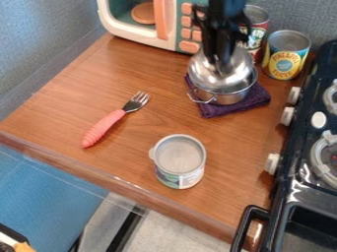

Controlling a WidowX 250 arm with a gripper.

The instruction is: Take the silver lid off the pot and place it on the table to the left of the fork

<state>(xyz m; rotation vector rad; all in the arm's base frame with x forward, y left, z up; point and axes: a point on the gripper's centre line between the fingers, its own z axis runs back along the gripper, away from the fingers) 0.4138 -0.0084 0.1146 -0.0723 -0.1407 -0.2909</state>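
Lid: we see the shiny metal lid (205,74) at the top of the pot, domed and slightly tilted, covering most of its mouth; we cannot tell whether it rests fully on the rim.
Gripper: we see the black gripper (222,60) coming down from the top edge to the middle of the lid; it is closed on it.
Pot: we find the small metal pot (227,98) upright under the lid, a wire handle sticking out at its lower left.
Cloth: we see a dark purple cloth (258,100) under the pot, spreading out to the right and toward the front.
Rear cans: we have a yellow-and-blue can (286,61) upright to the right of the pot, and a red can (260,18) behind, partly hidden by the gripper.
Microwave: we see a white toy microwave (172,18) at the back left, with orange buttons and handle.
Fork: we see a fork (104,129) lying left of the pot, tines toward the back, its ribbed pink handle toward the front.
Front can: we find a short can (180,172) upright near the counter's front edge.
Stove: we see a black stove (280,192) along the right, pale knobs on its left side.
Counter: we see brown wood grain on the counter (141,142).
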